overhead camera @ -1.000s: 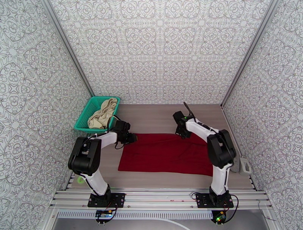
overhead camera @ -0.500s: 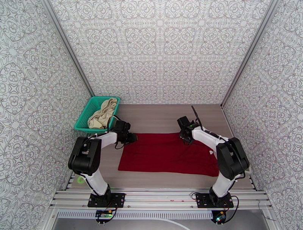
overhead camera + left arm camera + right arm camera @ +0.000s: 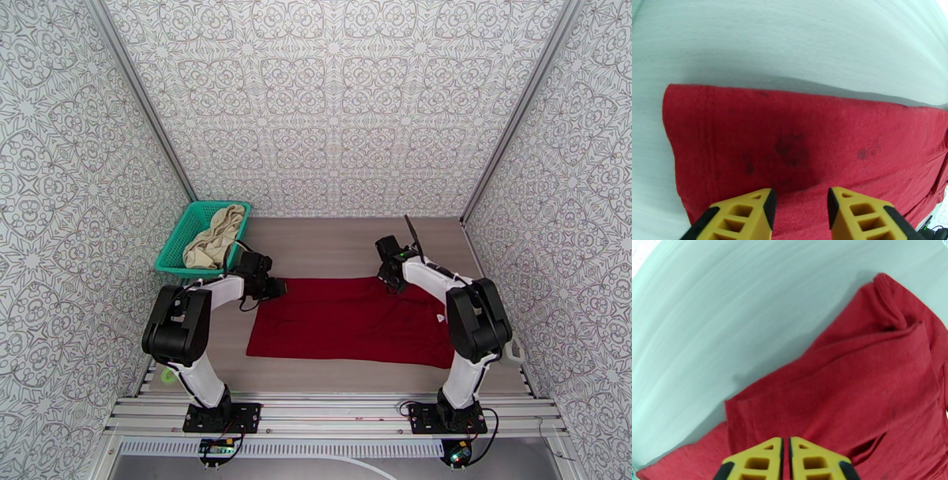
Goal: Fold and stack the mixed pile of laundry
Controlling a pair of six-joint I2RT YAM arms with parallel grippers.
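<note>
Laundry in progress: the dark red shirt lies spread on the surface, the cream garment in the basket. Soft, limp cloth is likely best taken at corners. At one far corner the left pincer hangs released; the right pincer is clenched at the other.

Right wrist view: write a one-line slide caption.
Right gripper, fingers together, low over the rumpled dark red shirt on the pale table.

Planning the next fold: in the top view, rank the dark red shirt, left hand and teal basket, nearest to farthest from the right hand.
1. dark red shirt, just below the right hand.
2. left hand, at the shirt's left edge.
3. teal basket, back left.
</note>
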